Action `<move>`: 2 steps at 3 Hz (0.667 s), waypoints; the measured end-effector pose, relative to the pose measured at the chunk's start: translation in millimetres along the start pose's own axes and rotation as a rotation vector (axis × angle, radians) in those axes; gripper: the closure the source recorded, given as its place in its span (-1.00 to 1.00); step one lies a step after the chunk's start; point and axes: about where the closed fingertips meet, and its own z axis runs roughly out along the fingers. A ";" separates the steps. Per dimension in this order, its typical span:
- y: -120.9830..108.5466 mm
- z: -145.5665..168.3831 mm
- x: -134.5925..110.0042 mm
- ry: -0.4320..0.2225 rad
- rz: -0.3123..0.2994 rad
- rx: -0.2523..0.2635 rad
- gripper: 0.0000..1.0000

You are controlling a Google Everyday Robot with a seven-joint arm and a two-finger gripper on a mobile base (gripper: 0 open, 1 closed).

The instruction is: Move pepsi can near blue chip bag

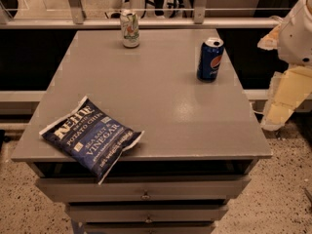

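Pepsi can [210,59] stands upright at the far right of the surface [161,111], well apart from the blue chip bag [90,138], which lies flat at the near-left corner. The can is probably light, rigid, smooth and slippery, with a thin wall, so grip across mid-body. Hand [285,99] hangs past the surface's right edge, right of the can and not touching it. It's spread wide open.
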 end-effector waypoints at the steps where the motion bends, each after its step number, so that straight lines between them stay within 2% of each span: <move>1: 0.0 0.0 0.0 0.000 0.000 0.000 -1.00; 2: -12.0 9.1 1.6 -0.042 0.014 0.020 -1.00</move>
